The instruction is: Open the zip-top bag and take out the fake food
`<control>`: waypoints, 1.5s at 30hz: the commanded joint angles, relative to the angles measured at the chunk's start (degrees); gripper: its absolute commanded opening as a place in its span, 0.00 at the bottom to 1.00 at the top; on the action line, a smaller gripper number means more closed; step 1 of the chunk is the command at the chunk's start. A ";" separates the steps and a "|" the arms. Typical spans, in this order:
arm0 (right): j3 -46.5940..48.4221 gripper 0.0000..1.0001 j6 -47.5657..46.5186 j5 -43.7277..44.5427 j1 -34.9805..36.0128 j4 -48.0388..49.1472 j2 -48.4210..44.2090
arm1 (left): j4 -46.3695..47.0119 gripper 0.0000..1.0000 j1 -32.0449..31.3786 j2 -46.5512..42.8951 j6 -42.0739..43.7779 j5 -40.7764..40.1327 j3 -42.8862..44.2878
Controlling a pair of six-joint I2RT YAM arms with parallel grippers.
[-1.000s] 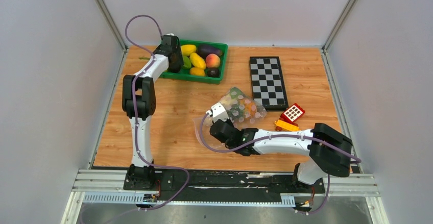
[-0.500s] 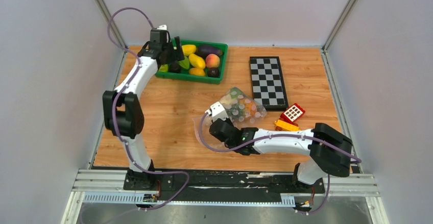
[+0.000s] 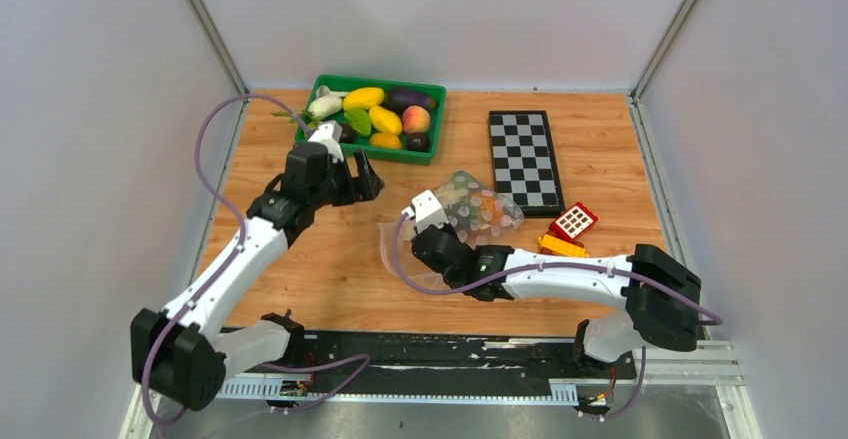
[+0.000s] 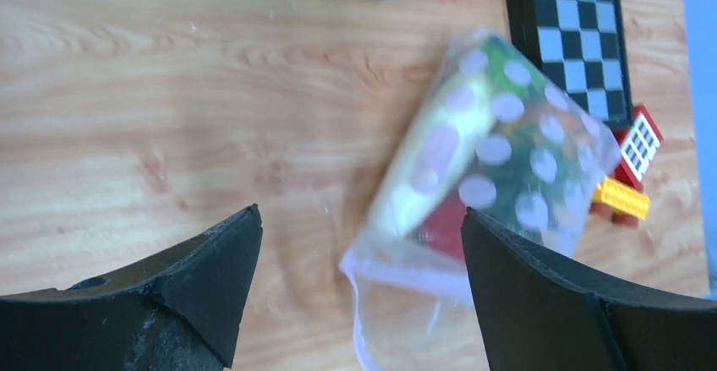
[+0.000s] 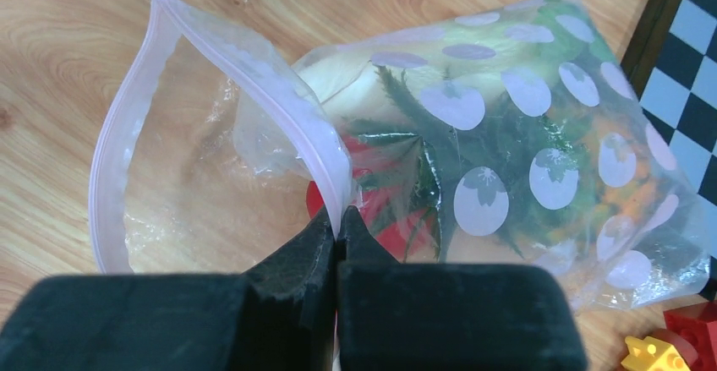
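Two hands: right hand (image 5: 338,227) clamped on bag (image 5: 507,160) zip edge; left hand (image 4: 359,219) spread, empty, apparently facing the open mouth; food (image 5: 406,168) inside.

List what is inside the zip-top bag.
Inside the zip-top bag: a leafy green piece, a red piece, a long white piece. Its print and creases cover the rest.

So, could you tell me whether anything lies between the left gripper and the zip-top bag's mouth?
Nothing visible: only bare table lies between the open left gripper and the zip-top bag, whose zip edge the right gripper pinches.
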 commanded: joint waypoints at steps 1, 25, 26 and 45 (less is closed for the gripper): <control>2.98 0.00 -1.70 2.70 -0.10 -0.01 -2.77 | 3.72 0.93 -3.28 -10.29 -6.55 2.25 -7.91; 7.74 0.00 1.22 5.04 -0.05 -4.95 -2.00 | 30.97 0.64 -23.65 -5.88 -23.11 1.66 -24.44; 7.91 0.00 1.60 5.17 0.02 -5.17 -1.80 | 32.15 0.64 -23.95 -4.72 -23.54 1.06 -24.98; 10.21 0.00 6.20 -1.48 0.08 -4.72 2.42 | 60.05 0.84 -25.32 20.85 -26.87 1.02 -26.74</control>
